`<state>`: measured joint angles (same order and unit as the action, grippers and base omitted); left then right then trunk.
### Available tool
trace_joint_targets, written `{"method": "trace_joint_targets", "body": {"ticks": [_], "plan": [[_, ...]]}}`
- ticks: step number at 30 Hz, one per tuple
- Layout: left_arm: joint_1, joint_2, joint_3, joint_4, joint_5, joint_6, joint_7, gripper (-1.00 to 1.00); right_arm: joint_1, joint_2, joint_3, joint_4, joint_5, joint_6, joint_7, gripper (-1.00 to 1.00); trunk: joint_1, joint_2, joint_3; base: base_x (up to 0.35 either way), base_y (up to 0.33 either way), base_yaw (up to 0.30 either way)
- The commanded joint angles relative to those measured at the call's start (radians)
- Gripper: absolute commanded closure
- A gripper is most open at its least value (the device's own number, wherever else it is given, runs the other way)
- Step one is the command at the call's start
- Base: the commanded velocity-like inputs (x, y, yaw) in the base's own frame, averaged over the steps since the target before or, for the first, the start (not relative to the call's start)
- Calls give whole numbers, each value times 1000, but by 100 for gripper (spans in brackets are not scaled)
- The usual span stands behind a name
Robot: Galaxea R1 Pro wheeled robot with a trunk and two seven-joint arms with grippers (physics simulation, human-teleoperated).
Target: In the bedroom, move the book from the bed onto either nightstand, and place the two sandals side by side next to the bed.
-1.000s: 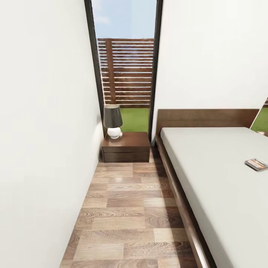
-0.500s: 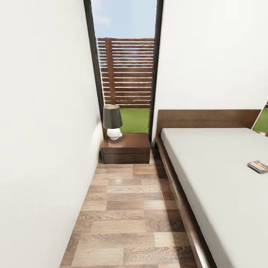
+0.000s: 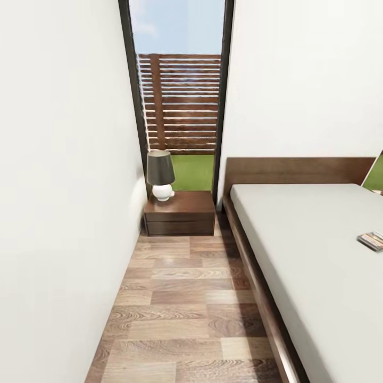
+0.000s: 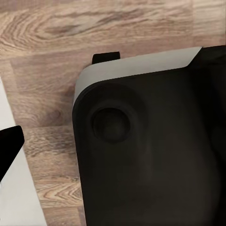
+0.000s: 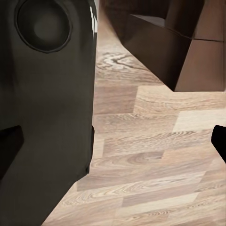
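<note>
You face a narrow aisle of brown wood-plank floor (image 3: 181, 314) in the bedroom, hemmed by a plain white wall (image 3: 58, 202) on your left and the large low bed with its dark brown wooden frame and off-white mattress (image 3: 314, 255) on your right. At the aisle's far end, the small boxy nightstand of glossy dark reddish-brown wood (image 3: 180, 213) stands against a tall dark-framed window (image 3: 178, 96) that looks out on a slatted wooden fence and grass. On the nightstand's flat top sits a table lamp with a dark shade and round white base (image 3: 160, 174), set toward the wall side; the rest of the top lies bare. The small thin paperback book with an orange band (image 3: 372, 240) lies flat on the mattress, cut off by the right edge of your head view and well apart from the nightstand. Your left wrist camera looks down on plank floor and the robot's dark rounded body (image 4: 150, 150); your right wrist camera shows the same dark body (image 5: 47, 108) over floor, with dark brown furniture (image 5: 165, 47) beyond. In both wrist views only dark slivers show at the frame edges, so you cannot tell whether either gripper is spread or pressed together.
</note>
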<state>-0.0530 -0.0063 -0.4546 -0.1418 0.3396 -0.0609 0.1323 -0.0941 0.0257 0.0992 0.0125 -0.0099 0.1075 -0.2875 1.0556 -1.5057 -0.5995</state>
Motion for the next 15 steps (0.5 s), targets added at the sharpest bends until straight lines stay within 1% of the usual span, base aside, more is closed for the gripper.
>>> {"method": "trace_joint_targets", "body": {"ticks": [1,15], "plan": [[-1,0,-9,1,9,-4,4,-100,-1,0,8,1,-1,5,-3,-100,0,0,-1,91,0,0],[-1,0,-9,1,9,-4,4,-100,-1,0,8,1,-1,5,-3,-100,0,0,-1,91,0,0]]}}
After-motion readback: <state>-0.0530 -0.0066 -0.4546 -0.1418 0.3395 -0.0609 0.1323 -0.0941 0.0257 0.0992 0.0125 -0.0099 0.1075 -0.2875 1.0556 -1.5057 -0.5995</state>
